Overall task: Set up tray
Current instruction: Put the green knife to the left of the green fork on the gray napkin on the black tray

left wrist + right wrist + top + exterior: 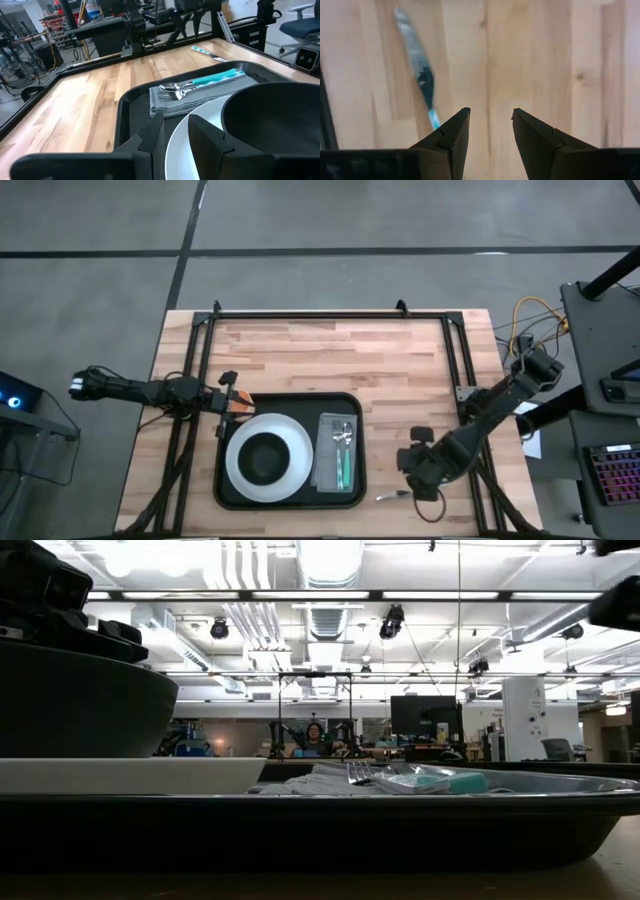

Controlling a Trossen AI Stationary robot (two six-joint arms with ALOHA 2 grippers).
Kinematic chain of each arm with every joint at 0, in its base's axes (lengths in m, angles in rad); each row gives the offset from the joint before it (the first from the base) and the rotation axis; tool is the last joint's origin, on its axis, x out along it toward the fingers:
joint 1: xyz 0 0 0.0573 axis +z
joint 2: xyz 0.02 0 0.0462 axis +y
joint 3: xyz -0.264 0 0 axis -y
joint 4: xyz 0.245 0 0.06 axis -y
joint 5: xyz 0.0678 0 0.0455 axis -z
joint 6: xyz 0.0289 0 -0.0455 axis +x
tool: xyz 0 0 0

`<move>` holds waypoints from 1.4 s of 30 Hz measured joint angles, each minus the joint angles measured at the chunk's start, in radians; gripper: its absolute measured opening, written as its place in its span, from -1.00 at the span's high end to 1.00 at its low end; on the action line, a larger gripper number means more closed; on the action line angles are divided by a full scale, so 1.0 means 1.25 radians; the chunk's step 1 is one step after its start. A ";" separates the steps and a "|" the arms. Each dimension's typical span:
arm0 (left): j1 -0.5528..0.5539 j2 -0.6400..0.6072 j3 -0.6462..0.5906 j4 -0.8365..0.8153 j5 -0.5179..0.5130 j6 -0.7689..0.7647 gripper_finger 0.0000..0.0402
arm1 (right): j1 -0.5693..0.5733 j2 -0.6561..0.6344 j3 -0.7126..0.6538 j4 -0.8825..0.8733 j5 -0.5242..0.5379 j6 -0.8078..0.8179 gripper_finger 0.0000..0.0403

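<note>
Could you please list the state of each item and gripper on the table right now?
tray: flat on the table, loaded.
plate: on the tray, bowl on it.
bowl: upright, looks empty.
napkin: on the tray, utensils on top.
knife: loose on the table, off the tray.
left gripper: hovering above the plate's rim.
right gripper: open, empty, beside the knife.

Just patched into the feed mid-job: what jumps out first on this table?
The black tray near the table's front edge, carrying a white plate with a dark bowl on it and, beside it, teal-handled cutlery on a grey napkin. The left end effector hovers above the plate's rim; the right end effector hovers open over bare wood by a stray knife.
</note>
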 joint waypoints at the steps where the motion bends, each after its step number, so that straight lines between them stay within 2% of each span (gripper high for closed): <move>1: 0.000 0.001 0.000 0.000 0.000 0.000 0.65 | 0.013 -0.002 -0.004 0.001 -0.004 0.003 0.31; 10: 0.000 0.003 0.000 0.000 0.000 0.000 0.65 | 0.116 -0.003 -0.041 0.026 -0.040 0.054 0.37; 20: 0.000 0.004 0.000 0.000 0.000 0.000 0.65 | 0.190 0.002 -0.141 0.136 -0.061 0.099 0.34; 27: 0.000 0.004 0.000 0.000 0.000 0.000 0.65 | 0.203 0.004 -0.183 0.187 -0.083 0.099 0.38; 42: 0.000 0.004 0.000 0.000 0.000 0.000 0.65 | 0.203 0.028 -0.215 0.242 -0.075 0.094 0.39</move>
